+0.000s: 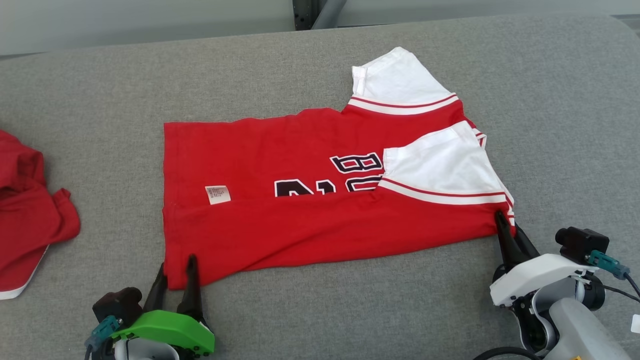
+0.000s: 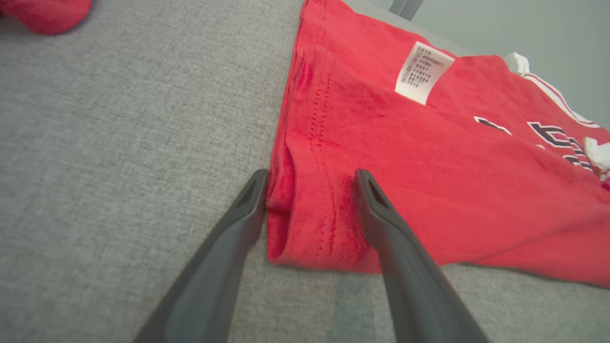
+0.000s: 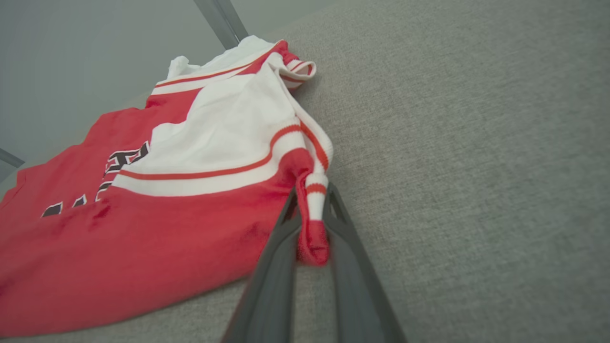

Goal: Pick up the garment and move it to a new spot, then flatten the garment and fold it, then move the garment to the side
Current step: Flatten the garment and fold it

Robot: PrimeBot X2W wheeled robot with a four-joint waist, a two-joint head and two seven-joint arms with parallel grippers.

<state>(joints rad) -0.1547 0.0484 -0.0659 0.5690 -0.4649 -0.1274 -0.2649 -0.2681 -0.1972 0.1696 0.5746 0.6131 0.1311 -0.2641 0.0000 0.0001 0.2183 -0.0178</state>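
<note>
obj: red-and-white knit jersey shirt with dark lettering (image 1: 320,210), half-folded, mid grey fabric cushion (image 1: 350,310) | right gripper (image 1: 504,220): clamped on near sleeve-side corner | left gripper (image 1: 177,264): fingers apart, straddling near hem corner | risk: left may catch top layer only, or right's thin pinch slips, so fold sags on lift

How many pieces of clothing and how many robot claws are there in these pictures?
Garments: 2, the red jersey and the other red garment
Grippers: 2, the left gripper, open, and the right gripper, pinching the jersey's corner
Total: 4
</note>
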